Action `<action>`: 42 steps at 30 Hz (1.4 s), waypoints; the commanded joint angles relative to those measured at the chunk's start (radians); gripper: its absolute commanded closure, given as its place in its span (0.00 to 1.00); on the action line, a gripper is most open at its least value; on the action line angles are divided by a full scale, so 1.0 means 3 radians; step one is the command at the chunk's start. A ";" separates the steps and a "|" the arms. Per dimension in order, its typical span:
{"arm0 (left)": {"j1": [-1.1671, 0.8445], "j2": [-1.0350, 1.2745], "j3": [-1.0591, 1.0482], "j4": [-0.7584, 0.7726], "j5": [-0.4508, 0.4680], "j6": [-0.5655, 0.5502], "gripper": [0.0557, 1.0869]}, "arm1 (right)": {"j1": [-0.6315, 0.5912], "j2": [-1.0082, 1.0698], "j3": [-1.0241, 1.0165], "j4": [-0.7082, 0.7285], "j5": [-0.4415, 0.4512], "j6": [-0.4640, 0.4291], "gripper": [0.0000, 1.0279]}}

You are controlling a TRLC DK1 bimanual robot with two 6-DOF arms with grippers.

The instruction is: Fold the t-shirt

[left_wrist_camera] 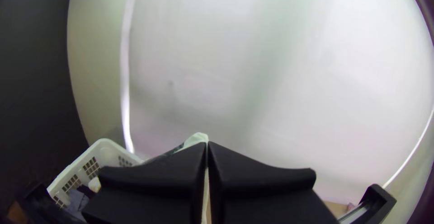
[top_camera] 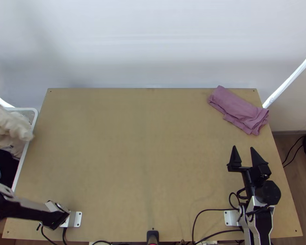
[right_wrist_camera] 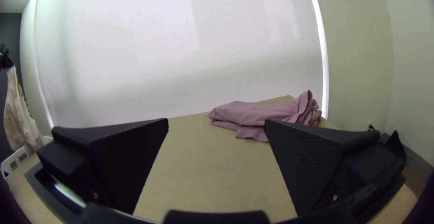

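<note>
A beige cloth (top_camera: pixel 8 126), likely the t-shirt, hangs bunched over the white basket at the left in the top view. In the left wrist view my left gripper (left_wrist_camera: pixel 208 146) is shut on a pale part of this cloth (left_wrist_camera: pixel 197 138). The right wrist view shows the cloth (right_wrist_camera: pixel 19 111) dangling in loose folds below the left gripper (right_wrist_camera: pixel 6 62) at the far left. My right gripper (top_camera: pixel 243 148) stands open above the table's right side, well away from the cloth; in its own wrist view the right gripper (right_wrist_camera: pixel 216 122) has nothing between its fingers.
A folded mauve cloth (top_camera: pixel 238 108) lies at the table's back right corner, beyond the right gripper. The white basket (top_camera: pixel 25 151) by the table's left edge holds dark and blue-grey cloths. Bare wooden table (top_camera: pixel 140 151) spreads between the arms. Cables lie along the near edge.
</note>
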 commanded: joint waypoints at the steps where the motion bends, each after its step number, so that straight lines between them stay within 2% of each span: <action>1: -0.0326 -0.0433 -0.0150 0.0024 0.0062 -0.0148 0.97 | -0.0007 -0.0026 -0.0025 -0.0040 0.0023 0.0035 0.04; 3: -0.0694 -0.0601 -0.0278 0.0019 -0.0046 -0.0184 0.97 | -0.0007 -0.0026 -0.0025 -0.0040 0.0023 0.0035 0.04; 6: -0.1394 -0.0785 -0.0426 0.0004 -0.0475 -0.0225 0.97 | -0.0007 -0.0026 -0.0025 -0.0040 0.0023 0.0035 0.04; 12: -0.3102 -0.1000 -0.0922 0.0019 -0.1641 -0.0301 0.97 | -0.0007 -0.0026 -0.0025 -0.0040 0.0023 0.0035 0.04; 18: -0.4263 -0.0959 -0.1485 0.0290 -0.2239 -0.0542 0.97 | -0.0007 -0.0026 -0.0025 -0.0040 0.0023 0.0035 0.04; 21: -0.4687 -0.0816 -0.1720 0.0464 -0.2424 -0.0634 0.97 | -0.0007 -0.0026 -0.0025 -0.0040 0.0023 0.0035 0.04; 24: -0.4963 -0.0596 -0.1853 0.0602 -0.2480 -0.0726 0.97 | -0.0007 -0.0026 -0.0025 -0.0040 0.0023 0.0035 0.04; 31: -0.5725 0.0033 -0.1812 0.1016 -0.2715 -0.0838 0.97 | -0.0007 -0.0026 -0.0025 -0.0040 0.0023 0.0035 0.04; 42: -0.6354 0.1337 -0.0615 0.1093 -0.2725 -0.1043 0.97 | -0.0007 -0.0026 -0.0025 -0.0040 0.0023 0.0035 0.04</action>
